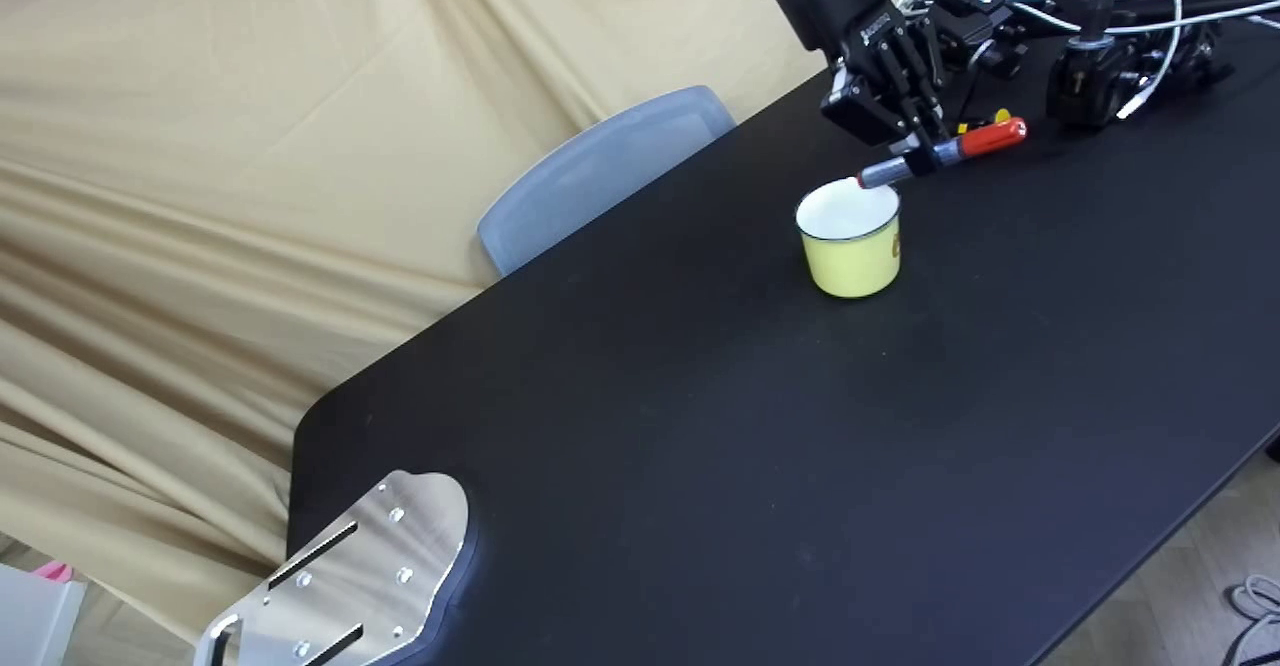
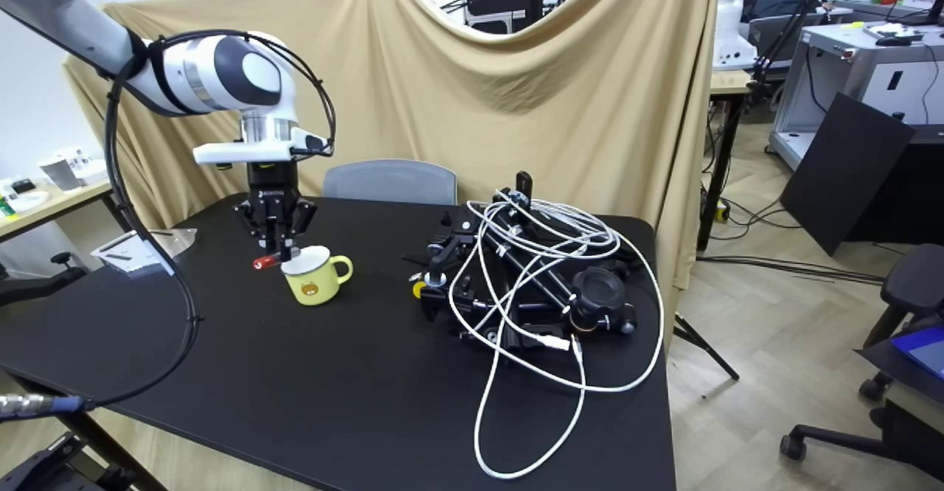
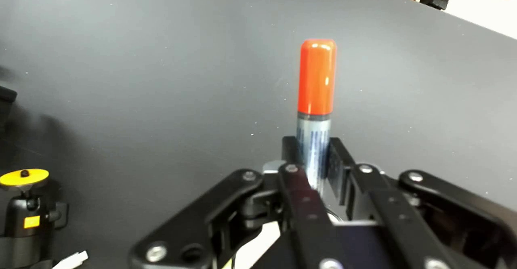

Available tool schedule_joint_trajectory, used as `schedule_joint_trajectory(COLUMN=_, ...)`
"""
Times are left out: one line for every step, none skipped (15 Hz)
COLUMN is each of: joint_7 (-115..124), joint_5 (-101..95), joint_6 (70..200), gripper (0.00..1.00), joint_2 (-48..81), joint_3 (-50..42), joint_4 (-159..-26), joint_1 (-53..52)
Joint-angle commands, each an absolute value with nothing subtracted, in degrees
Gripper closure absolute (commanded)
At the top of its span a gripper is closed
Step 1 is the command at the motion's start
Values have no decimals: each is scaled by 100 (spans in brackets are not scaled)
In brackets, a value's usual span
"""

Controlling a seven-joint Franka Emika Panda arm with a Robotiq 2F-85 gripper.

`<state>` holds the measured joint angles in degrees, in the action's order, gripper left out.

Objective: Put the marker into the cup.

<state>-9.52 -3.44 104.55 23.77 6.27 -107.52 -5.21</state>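
Note:
My gripper [image 1: 928, 154] is shut on the marker [image 1: 992, 137]. The marker has a blue-grey barrel and a red cap end, and it is tilted, with the cap end higher in an exterior view. The cup [image 1: 852, 264] is pale yellow-green with a white inside and stands upright on the table. The barrel end of the marker is at or above the cup's rim; I cannot tell whether they touch. The cup's handle shows in an exterior view [image 2: 313, 286]. In the wrist view, the marker [image 3: 317, 79] sits between the fingers, which mostly hide the cup [image 3: 260, 244].
A pile of black stands with white cables [image 2: 531, 277] lies on the black table [image 1: 650, 426]. A small mount with a yellow top [image 3: 25, 177] shows in the wrist view. A metal plate [image 1: 360, 556] is at the table's left end. A grey chair [image 2: 391, 181] stands behind the table.

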Motion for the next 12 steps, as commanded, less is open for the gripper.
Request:
schedule_joint_trajectory(joint_7=-997, joint_5=-358, joint_6=9895, gripper=95, joint_2=2760, joint_3=621, joint_4=-10104, joint_1=-557)
schedule_joint_trajectory(joint_7=-983, joint_5=-336, joint_6=9721, gripper=95, joint_2=2866, joint_3=616, joint_4=-9920, joint_1=-557)
schedule_joint_trajectory(joint_7=-996, joint_5=-337, joint_6=9562, gripper=95, joint_2=2964, joint_3=613, joint_4=-9760, joint_1=-557)
schedule_joint_trajectory(joint_7=-985, joint_5=-328, joint_6=9389, gripper=95, joint_2=3080, joint_3=606, joint_4=-9567, joint_1=-556)
schedule_joint_trajectory(joint_7=-1006, joint_5=-327, joint_6=9215, gripper=95, joint_2=3201, joint_3=606, joint_4=-9380, joint_1=-554)
schedule_joint_trajectory(joint_7=-1007, joint_5=-353, joint_6=9087, gripper=95, joint_2=3315, joint_3=600, joint_4=-9210, joint_1=-565)
schedule_joint_trajectory(joint_7=-1024, joint_5=-369, joint_6=8977, gripper=95, joint_2=3430, joint_3=601, joint_4=-9044, joint_1=-573)
schedule_joint_trajectory(joint_7=-1023, joint_5=-371, joint_6=8891, gripper=95, joint_2=3547, joint_3=600, joint_4=-8890, joint_1=-579)
schedule_joint_trajectory(joint_7=-1040, joint_5=-367, joint_6=8804, gripper=95, joint_2=3665, joint_3=606, joint_4=-8744, joint_1=-582)
schedule_joint_trajectory(joint_7=-1057, joint_5=-365, joint_6=8734, gripper=95, joint_2=3774, joint_3=613, joint_4=-8623, joint_1=-589)
schedule_joint_trajectory(joint_7=-1068, joint_5=-366, joint_6=8664, gripper=95, joint_2=3869, joint_3=616, joint_4=-8511, joint_1=-595)
schedule_joint_trajectory(joint_7=-1078, joint_5=-368, joint_6=8603, gripper=95, joint_2=3963, joint_3=620, joint_4=-8411, joint_1=-604)
